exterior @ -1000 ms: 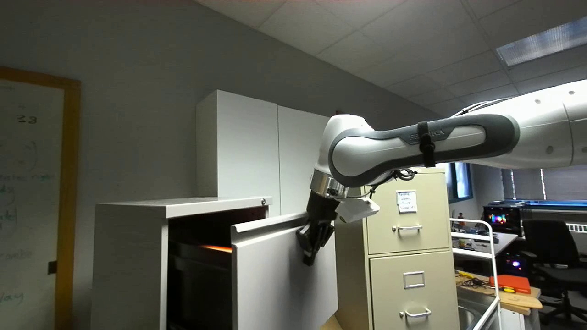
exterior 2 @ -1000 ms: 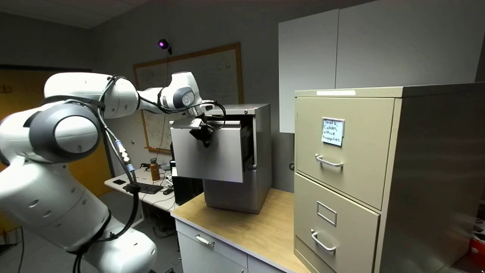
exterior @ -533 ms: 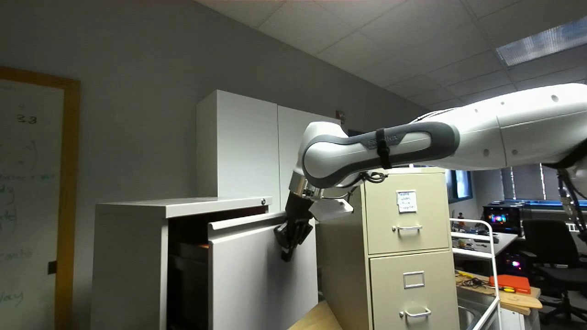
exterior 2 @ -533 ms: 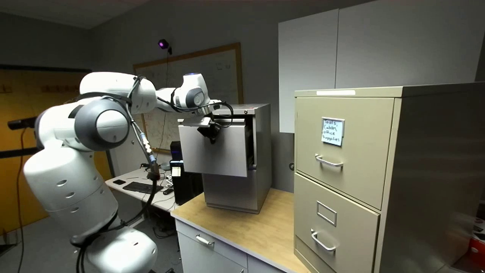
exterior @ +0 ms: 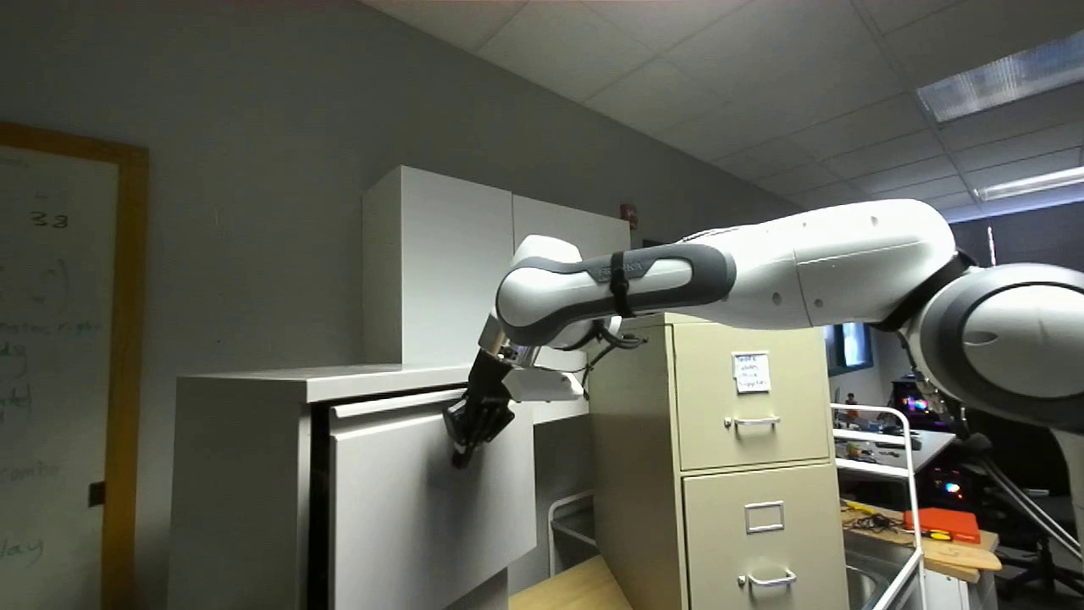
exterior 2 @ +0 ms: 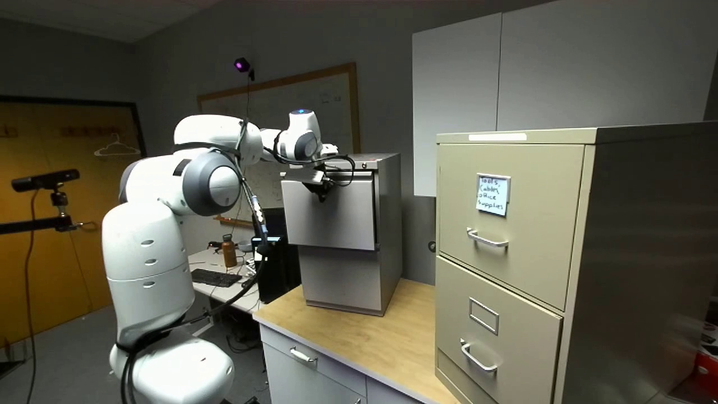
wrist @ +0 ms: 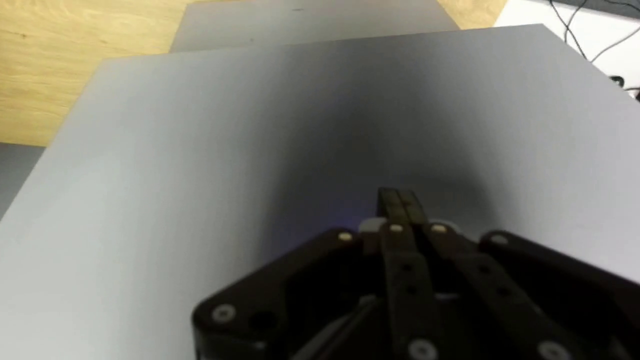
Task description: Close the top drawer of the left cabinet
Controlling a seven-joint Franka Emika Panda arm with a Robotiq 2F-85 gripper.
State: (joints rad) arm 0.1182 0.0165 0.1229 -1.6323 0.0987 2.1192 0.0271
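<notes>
Wrist view: your end effector (wrist: 401,202) is clenched, its fingertips meeting, over the flat front of the top drawer (wrist: 210,155). In both exterior views you see that drawer jutting slightly from the left cabinet (exterior: 241,491), with the end effector against the upper part of its front. The cabinet stands on the wooden desk (exterior 2: 356,334), near the beige filing cabinet (exterior 2: 521,258).

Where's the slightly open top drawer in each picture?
In an exterior view, the top drawer is low, left of centre.
In an exterior view, the top drawer is near the middle.
Wrist view: the top drawer fills most of it.
Shared landmark: the wooden counter, in all three.
</notes>
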